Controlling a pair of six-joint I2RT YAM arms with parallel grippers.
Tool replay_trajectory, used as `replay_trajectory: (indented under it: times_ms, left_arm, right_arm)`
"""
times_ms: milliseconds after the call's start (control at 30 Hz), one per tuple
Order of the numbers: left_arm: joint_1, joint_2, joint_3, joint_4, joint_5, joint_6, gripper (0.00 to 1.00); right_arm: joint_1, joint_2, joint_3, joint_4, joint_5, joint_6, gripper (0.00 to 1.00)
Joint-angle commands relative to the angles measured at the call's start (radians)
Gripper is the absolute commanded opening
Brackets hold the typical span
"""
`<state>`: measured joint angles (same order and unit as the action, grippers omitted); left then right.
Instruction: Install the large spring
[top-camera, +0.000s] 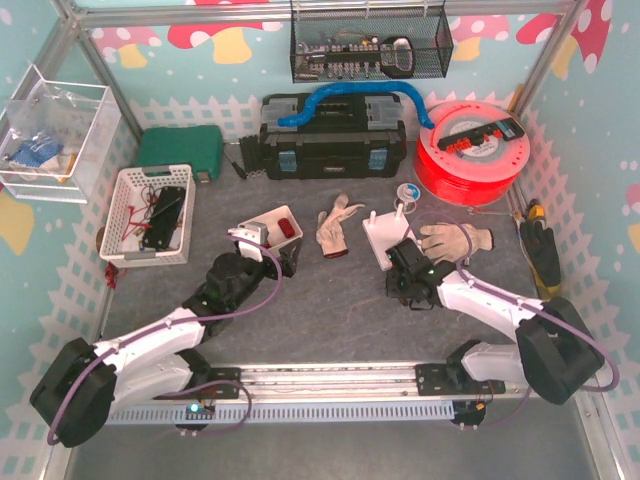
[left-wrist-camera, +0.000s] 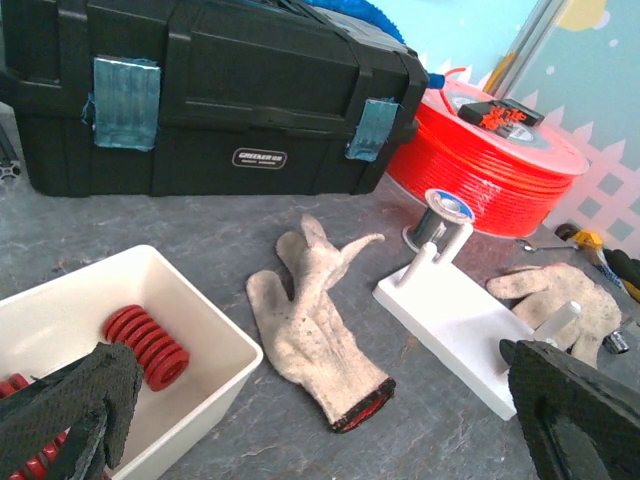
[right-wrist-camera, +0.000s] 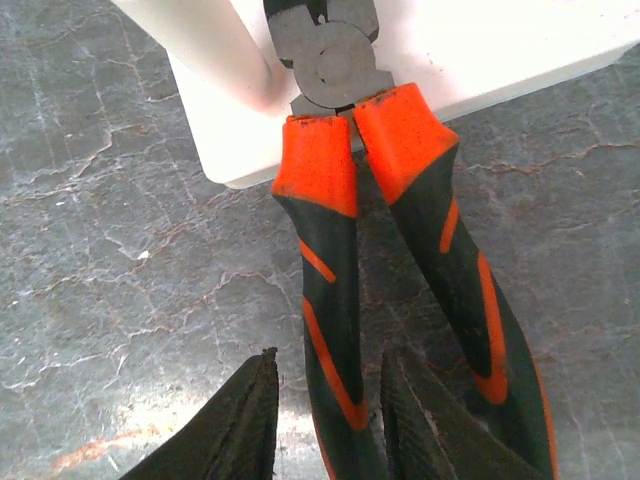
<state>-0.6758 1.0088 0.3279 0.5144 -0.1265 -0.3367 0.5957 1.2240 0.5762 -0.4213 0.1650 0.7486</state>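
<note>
The red spring lies on its side in a white bin. The left wrist view shows its coils clearly, while from above it is only a red patch in the bin. A second red coil sits at the bin's near end, mostly hidden behind the left finger, so I cannot tell which of the two is larger. The left gripper is spread wide with nothing between its fingers, hanging over the bin's near corner.

Only the right wrist view shows that the right gripper is open around one handle of orange-and-black pliers. The pliers' head rests against the white peg base, close to a peg. From above, the right gripper is seen at the base's near edge, but the pliers cannot be made out there.

A work glove lies between the bin and the base. A second glove is just right of the base. The black toolbox and red filament spool stand behind.
</note>
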Motion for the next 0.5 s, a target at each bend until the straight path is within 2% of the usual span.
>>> replay_trajectory:
  times_ms: [0,333,467]
  left_arm:
    - [-0.007,-0.003,0.01,0.018,0.007,0.001,0.99]
    - [-0.007,-0.002,0.011,0.021,0.011,-0.001,0.99]
    - [-0.007,0.001,0.012,0.018,0.009,-0.001,0.99]
  right_arm:
    - [0.0,0.043,-0.004,0.045,0.01,-0.018,0.32]
    - [0.0,0.127,-0.009,0.091,0.031,-0.031,0.28]
    - [0.0,0.139,-0.007,0.095,0.047,-0.033,0.22]
